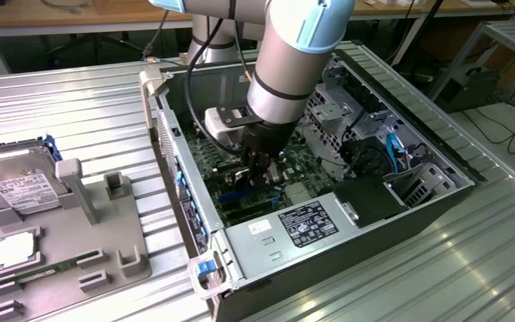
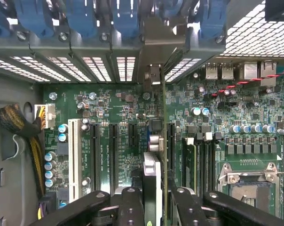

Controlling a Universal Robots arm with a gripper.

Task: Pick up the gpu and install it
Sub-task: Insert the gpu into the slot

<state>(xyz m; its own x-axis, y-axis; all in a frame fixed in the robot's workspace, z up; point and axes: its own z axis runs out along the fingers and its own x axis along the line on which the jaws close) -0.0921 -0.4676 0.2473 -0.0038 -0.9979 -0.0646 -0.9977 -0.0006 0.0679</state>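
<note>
In the wrist view the gpu [image 2: 157, 155] shows edge-on, a thin card running from between my fingers to its silver end bracket [image 2: 153, 44] at the case's rear slot wall. It stands upright over the motherboard [image 2: 123, 113], in line with a long black expansion slot [image 2: 171, 141]; whether it is seated I cannot tell. My gripper [image 2: 156, 200] is shut on the card, one black finger [image 2: 131, 205] on each side. In the exterior view the gripper [image 1: 259, 173] reaches down into the open computer case [image 1: 267, 248].
Around the card are more slots [image 2: 94, 150], memory sticks [image 2: 191, 160], the processor socket [image 2: 250, 181] and a cable bundle [image 2: 17, 125]. The power supply [image 1: 307, 225] fills the case's near end. A hard drive [image 1: 21, 184] rests on a grey fixture [image 1: 88, 241] at the exterior view's left.
</note>
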